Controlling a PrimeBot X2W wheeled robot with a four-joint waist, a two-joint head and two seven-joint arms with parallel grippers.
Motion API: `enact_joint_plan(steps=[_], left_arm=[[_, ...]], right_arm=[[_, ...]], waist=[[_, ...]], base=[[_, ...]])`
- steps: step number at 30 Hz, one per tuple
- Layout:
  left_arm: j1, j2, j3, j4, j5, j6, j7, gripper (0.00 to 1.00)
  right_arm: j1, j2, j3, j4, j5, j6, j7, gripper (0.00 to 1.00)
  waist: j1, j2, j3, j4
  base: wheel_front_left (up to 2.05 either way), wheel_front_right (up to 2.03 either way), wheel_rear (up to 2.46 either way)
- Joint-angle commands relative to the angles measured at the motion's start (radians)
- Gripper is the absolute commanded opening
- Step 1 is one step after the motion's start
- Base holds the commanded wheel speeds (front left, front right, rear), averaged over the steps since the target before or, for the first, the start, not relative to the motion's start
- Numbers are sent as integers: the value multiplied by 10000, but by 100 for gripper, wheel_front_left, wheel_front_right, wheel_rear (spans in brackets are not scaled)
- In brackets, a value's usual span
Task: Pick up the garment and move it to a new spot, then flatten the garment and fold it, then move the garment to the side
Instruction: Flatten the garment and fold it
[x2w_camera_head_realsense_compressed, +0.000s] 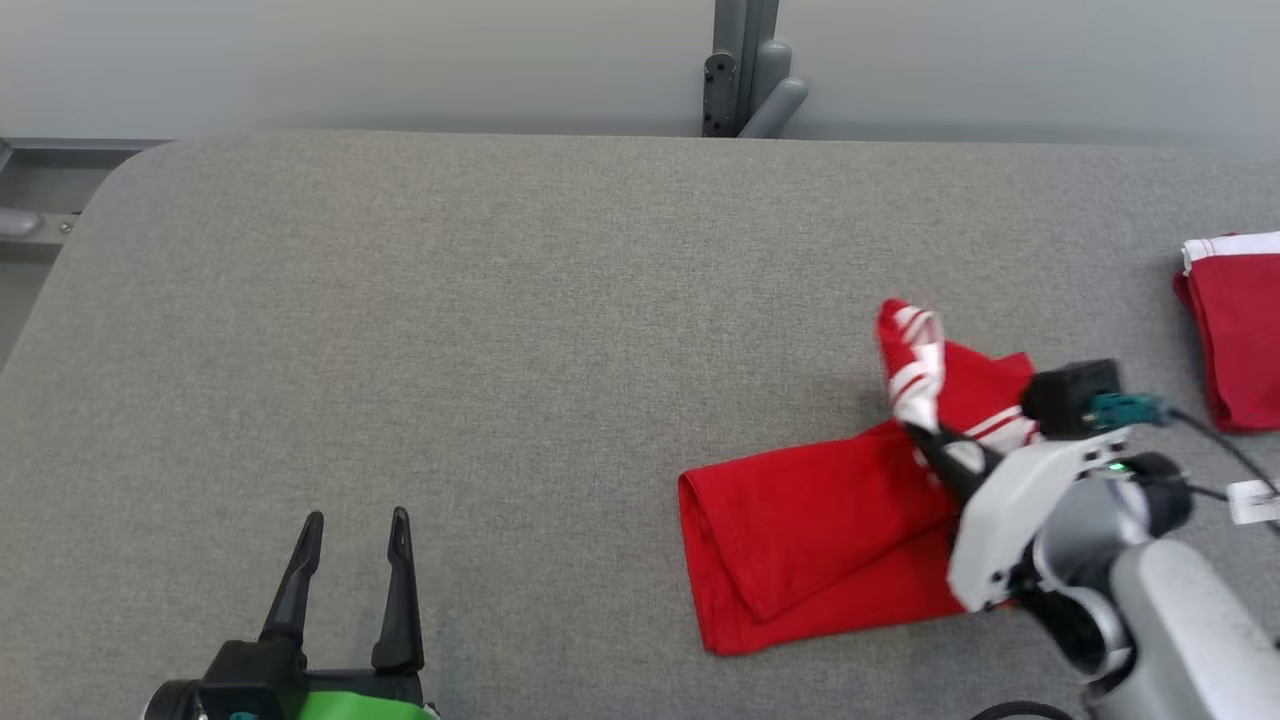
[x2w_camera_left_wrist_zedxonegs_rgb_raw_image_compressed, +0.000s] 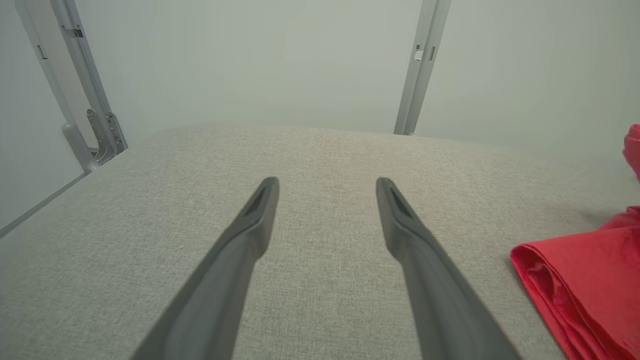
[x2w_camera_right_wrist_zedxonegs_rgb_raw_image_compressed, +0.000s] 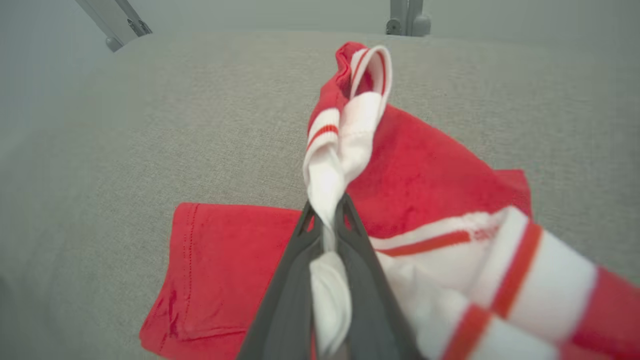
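- Two right fingers (x2w_camera_right_wrist_zedxonegs_rgb_raw_image_compressed: 292, 285) are clamped tight on a twisted bit of white striped trim (x2w_camera_right_wrist_zedxonegs_rgb_raw_image_compressed: 350, 125), so the grab looks made.
- That trim belongs to the red garment (x2w_camera_head_realsense_compressed: 810, 530). The pinched end is pulled up a bit, and the rest lies bunched and doubled over on the table (x2w_camera_head_realsense_compressed: 450, 300), right of the middle.
- The grip is only on a narrow rope of cloth, so I'd lift slow and straight up. A yank could slip it right out.
- I'd get the whole thing hanging free before going sideways. Otherwise the trailing fold probably drags and rolls up worse, which makes flattening harder.
- Left fingers (x2w_camera_left_wrist_zedxonegs_rgb_raw_image_compressed: 250, 235) are spread wide with nothing between them, over bare table well left of the garment. They could come in handy to catch a second corner once it's up.
- Loads of open table to the left, so that seems the obvious new spot.
- Another red piece (x2w_camera_head_realsense_compressed: 1235, 340) sits at the far right edge, apart from ours. I'd steer away from it so the two don't tangle.
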Motion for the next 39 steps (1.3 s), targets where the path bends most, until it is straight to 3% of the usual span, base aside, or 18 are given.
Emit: enact_joint_plan(steps=[1,5,9,16,24,25,26,33,39], left_arm=[[-187,10,-12,38,95,-63,-29,100],[-450,10,-128,155,191,-142,-29,100],[-501,13,-48,213,151,-71,-30,100],[-196,12,-101,333,122,-4,-30,100],[-15,12,1,424,112,24,-30,100],[30,12,31,457,104,21,-30,100],[78,12,67,482,96,15,-30,100],[587,12,321,688,144,-35,-30,100],[982,10,378,598,-56,121,-30,100]], right_arm=[[7,359,338,22,-242,-2,-8,0],[-194,1463,1211,834,-1021,-4,-343,0],[-232,2151,1534,1690,-1517,-1,-878,0],[-312,2611,1865,2426,-1852,-1,-1439,0],[-147,2622,2386,2392,-1907,-1,-1334,0],[-124,2623,2470,2338,-1849,-1,-1402,36],[-77,2625,2554,2274,-1785,-1,-1442,100],[752,2444,1888,559,-1556,-2,-1972,100],[2102,2343,-702,-1835,-1223,-2,-2285,100]], waist=[[1,114,141,-108],[1,114,262,29],[1,114,243,228],[1,114,170,334],[1,114,64,260],[1,114,23,218],[1,114,-34,176],[1,114,-645,-105],[1,114,-1160,-372]], base=[[0,0,0],[0,0,0],[0,0,0],[0,0,0],[0,0,0],[0,0,0],[0,0,0],[0,0,0],[0,0,0]])
